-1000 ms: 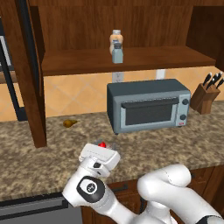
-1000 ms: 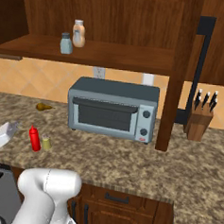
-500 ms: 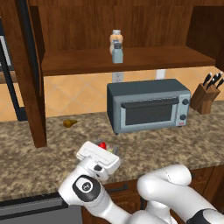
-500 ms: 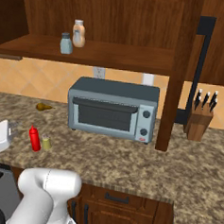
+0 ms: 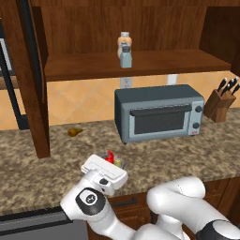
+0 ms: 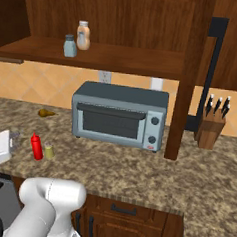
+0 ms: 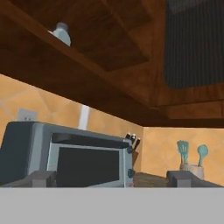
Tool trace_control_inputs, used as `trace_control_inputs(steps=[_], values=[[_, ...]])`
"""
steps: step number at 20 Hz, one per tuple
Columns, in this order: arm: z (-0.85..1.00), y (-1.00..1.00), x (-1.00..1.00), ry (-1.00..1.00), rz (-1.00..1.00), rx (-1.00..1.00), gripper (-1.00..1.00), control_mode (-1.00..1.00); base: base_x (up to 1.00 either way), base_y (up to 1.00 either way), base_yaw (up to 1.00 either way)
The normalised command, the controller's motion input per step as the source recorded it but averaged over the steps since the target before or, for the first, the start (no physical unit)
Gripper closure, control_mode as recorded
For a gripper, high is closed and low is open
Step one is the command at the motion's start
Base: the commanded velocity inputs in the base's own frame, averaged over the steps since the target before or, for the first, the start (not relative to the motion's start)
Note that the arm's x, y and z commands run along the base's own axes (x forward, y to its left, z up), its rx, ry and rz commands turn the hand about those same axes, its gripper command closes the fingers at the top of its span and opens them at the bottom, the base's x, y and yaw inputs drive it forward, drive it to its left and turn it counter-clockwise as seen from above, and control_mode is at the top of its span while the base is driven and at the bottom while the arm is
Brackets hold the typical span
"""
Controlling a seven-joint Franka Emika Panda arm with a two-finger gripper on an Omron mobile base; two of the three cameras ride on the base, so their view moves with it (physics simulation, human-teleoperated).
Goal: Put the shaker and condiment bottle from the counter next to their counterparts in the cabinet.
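Note:
The red condiment bottle [image 5: 109, 157] [image 6: 36, 146] stands on the speckled counter [image 5: 197, 154] [image 6: 136, 177], with the small yellow-green shaker [image 5: 118, 162] [image 6: 48, 150] just to its right. My gripper [image 5: 104, 168] [image 6: 9, 142] [image 7: 111, 179] hovers low at the counter's front edge, left of the bottle and apart from it. It is open, and nothing is between its fingertips [image 7: 41, 178]. Up on the cabinet shelf [image 5: 154, 63] [image 6: 124, 58] stand the counterparts: a grey-blue shaker [image 5: 125, 56] [image 6: 70, 46] [image 7: 61, 33] and a tan bottle [image 5: 123, 41] [image 6: 83, 35].
A grey toaster oven [image 5: 159, 112] [image 6: 120, 115] [image 7: 70, 157] sits under the shelf, behind the bottle. A knife block [image 5: 224, 101] [image 6: 212, 127] stands to the right. A small brown item [image 5: 75, 132] [image 6: 46, 113] lies near the wall. A wooden cabinet post [image 5: 35, 79] [image 6: 188, 80] reaches down to the counter.
My hand has shifted only slightly near the counter's front edge. The jaws stay wide apart. The bottle and shaker have not moved.

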Motion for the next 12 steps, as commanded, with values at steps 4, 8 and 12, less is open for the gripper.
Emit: trace_control_inputs(steps=[4, 8, 12], values=[[-0.03, -0.16, 0.08, 0.06, 0.00, 0.15, -1.00, -1.00, 0.00, 0.00, 0.00], [-0.39, -0.02, 0.01, 0.07, 0.00, 0.08, -1.00, -1.00, 0.00, 0.00, 0.00], [-0.51, 0.13, 0.18, 0.10, 0.00, 0.00, -1.00, -1.00, 0.00, 0.00, 0.00]])
